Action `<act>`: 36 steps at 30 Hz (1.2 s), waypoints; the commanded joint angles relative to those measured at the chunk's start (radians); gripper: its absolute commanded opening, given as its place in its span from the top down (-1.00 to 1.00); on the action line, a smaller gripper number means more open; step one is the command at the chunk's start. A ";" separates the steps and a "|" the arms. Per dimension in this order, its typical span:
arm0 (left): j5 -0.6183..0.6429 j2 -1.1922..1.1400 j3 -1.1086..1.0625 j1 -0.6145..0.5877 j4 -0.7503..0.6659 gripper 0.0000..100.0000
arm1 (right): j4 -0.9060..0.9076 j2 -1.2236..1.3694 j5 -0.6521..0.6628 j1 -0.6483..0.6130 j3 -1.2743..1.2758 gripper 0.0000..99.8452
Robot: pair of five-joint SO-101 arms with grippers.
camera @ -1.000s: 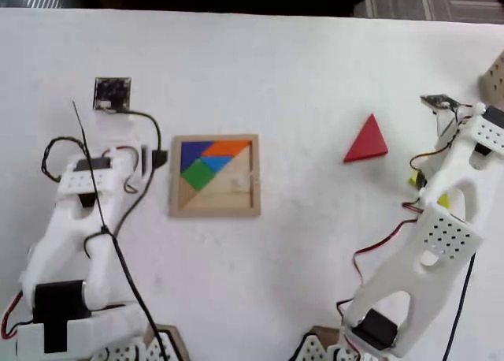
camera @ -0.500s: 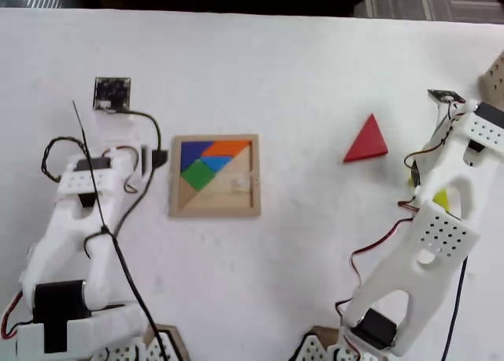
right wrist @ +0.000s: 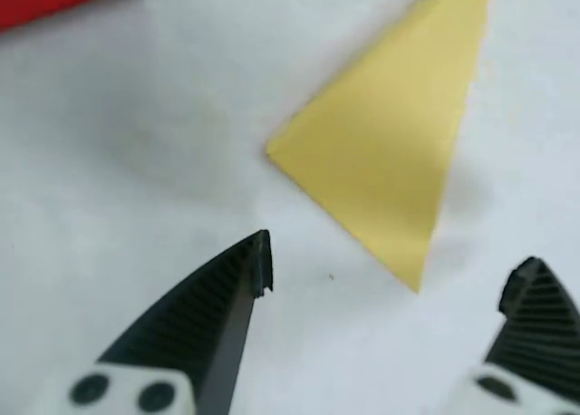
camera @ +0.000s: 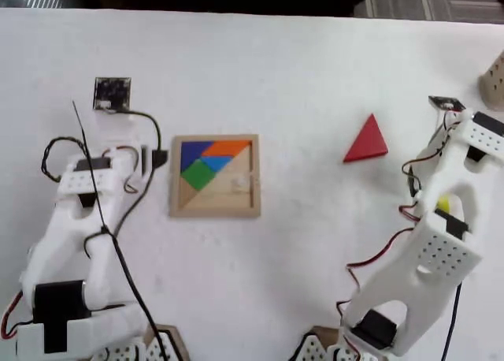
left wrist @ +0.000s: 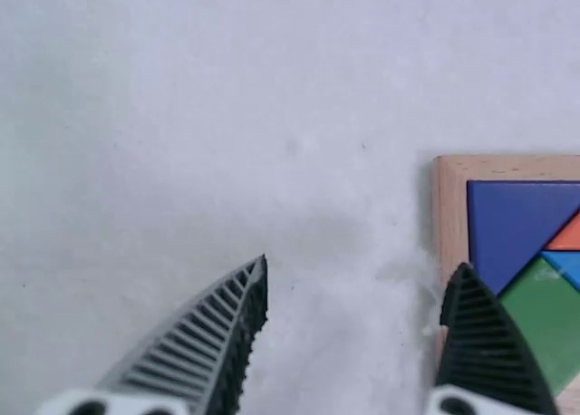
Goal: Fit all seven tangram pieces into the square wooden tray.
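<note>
A: How far along?
B: Four coloured pieces point(camera: 206, 162) sit in the tray point(camera: 214, 211); the red triangle point(camera: 366, 140) and yellow triangle point(right wrist: 390, 152) lie out on the right.
A: Grippers?
B: The left gripper point(left wrist: 362, 265) gapes empty beside the tray; the right gripper point(right wrist: 394, 256), also open, hangs over the yellow triangle.

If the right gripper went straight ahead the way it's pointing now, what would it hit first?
Most likely the yellow triangle. It lies directly ahead of the open right gripper, with its near corner roughly between the fingertips. How far above the triangle the gripper sits is hard to judge.
</note>
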State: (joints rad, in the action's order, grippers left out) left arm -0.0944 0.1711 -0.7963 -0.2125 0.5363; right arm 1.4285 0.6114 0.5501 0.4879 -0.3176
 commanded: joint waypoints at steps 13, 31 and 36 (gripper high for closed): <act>-0.009 0.002 0.018 0.002 -0.021 0.38 | -0.294 -0.085 -0.146 -0.068 0.163 0.22; -0.060 0.002 0.018 0.004 -0.021 0.38 | -0.292 -0.073 -0.204 -0.077 0.104 0.22; -0.060 0.002 0.018 0.004 -0.021 0.38 | -0.294 -0.047 -0.204 -0.059 0.101 0.23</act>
State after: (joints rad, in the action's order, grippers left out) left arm -0.1481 0.1711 -0.7963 -0.2125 0.5363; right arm 1.1508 0.5777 0.3460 0.4081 -0.1703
